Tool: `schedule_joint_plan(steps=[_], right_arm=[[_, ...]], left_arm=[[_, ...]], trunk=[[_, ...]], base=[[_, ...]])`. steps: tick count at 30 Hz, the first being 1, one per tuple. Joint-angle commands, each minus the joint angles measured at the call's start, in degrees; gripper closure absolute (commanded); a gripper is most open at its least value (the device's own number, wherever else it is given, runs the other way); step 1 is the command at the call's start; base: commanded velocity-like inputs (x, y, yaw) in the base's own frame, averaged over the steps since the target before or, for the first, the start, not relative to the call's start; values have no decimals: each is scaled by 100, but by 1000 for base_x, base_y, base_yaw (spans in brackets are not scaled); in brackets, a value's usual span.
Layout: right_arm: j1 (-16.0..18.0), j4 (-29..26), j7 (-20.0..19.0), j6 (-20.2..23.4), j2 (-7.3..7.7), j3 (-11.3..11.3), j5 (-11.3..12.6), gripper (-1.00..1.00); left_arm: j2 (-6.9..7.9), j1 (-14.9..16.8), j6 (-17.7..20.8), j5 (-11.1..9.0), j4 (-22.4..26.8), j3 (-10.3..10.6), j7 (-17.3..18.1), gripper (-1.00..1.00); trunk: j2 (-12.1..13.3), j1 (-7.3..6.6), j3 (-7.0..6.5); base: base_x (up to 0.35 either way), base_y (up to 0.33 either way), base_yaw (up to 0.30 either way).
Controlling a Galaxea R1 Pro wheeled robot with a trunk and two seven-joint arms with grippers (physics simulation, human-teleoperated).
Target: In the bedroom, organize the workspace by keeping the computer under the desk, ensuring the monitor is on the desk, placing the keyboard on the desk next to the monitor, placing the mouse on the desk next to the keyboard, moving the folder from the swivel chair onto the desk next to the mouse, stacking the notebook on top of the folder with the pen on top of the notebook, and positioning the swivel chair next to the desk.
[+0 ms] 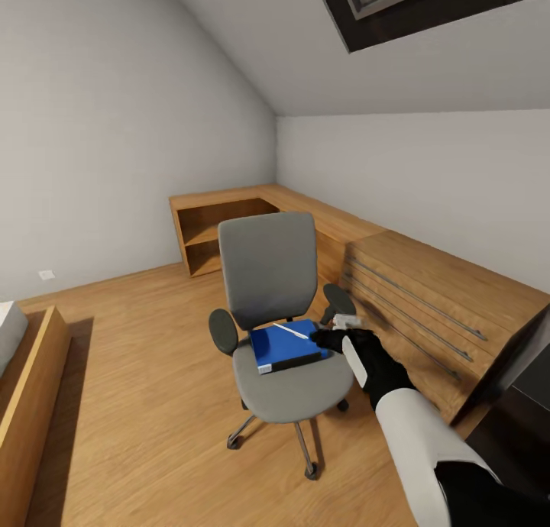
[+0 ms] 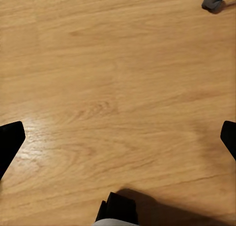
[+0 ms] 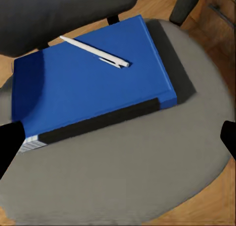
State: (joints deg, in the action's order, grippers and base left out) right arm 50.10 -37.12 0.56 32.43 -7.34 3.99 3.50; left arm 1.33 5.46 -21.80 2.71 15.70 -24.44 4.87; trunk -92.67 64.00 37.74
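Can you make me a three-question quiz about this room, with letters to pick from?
1. Where is the pen?
A) on the floor
B) on the folder
C) in a drawer

2. What colour is the folder?
A) blue
B) red
C) green

3. How is the right gripper?
A) shut on the pen
B) shut on the folder
C) open above the swivel chair

Answers: 1 B, the pen lies on the folder's cover. 2 A, the cover is bright blue. 3 C, its fingertips stand wide apart over the seat.

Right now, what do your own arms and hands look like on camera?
In the head view the right arm has a white forearm shell, a black wrist section and a black upper part. The right hand is black with a pale grey part. Both wrist views show black fingertips. No cables or markings visible.
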Motion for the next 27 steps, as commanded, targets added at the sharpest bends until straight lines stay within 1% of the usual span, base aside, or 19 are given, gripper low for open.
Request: schedule_joint_plan(steps=[1, 5, 6, 9, 14, 27], right_arm=[[11, -38, 194, 266, -56, -202, 31, -100], [20, -71, 459, 711, -149, -588, 29, -100], [22, -79, 542, 899, -174, -724, 29, -100], [24, -86, 600, 1126, -185, -844, 36, -100], [22, -92, 617, 1316, -186, -935, 51, -100], [9, -96, 622, 1423, -135, -968, 44, -100]], left_arm=[[-1, 6, -17, 28, -5, -47, 43, -100], [-1, 7, -17, 28, -5, -45, 47, -100], [-1, 4, -17, 28, -5, -44, 48, -100], [-1, 6, -17, 28, -5, -47, 47, -100], [-5, 5, -17, 28, -5, -50, 42, -100], [-5, 8, -13, 28, -13, -52, 40, -100]], trunk=[[-3, 0, 5], [-3, 0, 5], [-3, 0, 5], [-3, 0, 5], [-3, 0, 5], [-3, 0, 5]], base=[[6, 0, 0], [73, 0, 0], [204, 0, 0], [249, 0, 0], [299, 0, 0], [314, 0, 0]])
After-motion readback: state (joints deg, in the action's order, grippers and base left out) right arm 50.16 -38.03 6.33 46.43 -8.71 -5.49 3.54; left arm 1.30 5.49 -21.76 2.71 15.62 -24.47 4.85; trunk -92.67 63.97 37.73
